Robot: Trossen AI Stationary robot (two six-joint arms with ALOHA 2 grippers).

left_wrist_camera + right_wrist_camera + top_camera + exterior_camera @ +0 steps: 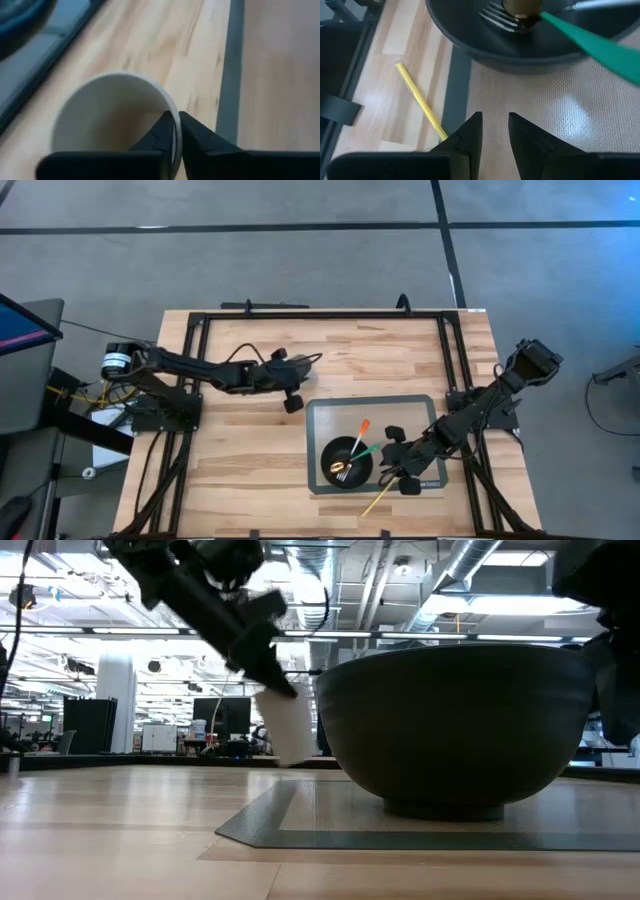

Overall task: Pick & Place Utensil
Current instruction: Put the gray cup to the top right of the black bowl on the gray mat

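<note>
My left gripper [292, 402] is shut on a white paper cup [110, 115], held just off the table's middle near the grey mat's [320, 415] far left corner. The low view shows the cup [285, 730] tilted. A dark bowl [335, 450] stands on the mat. It holds an orange-handled fork and a green-handled spoon. A yellow utensil [380, 500] lies across the mat's near edge. My right gripper [388, 472] hovers low over the mat right of the bowl, open by a narrow gap [495, 135], empty. My left gripper pinches the cup's rim [172, 112], one finger inside the cup and one outside its wall. The cup hangs tilted in the hold, its base slightly above the table in the low view.
A black frame runs round the table's far and side edges [320, 313]. Bare wood lies left of the mat and along the far side. The yellow utensil [417, 97] rests close beside my right gripper's finger, partly on wood, partly on the mat.
</note>
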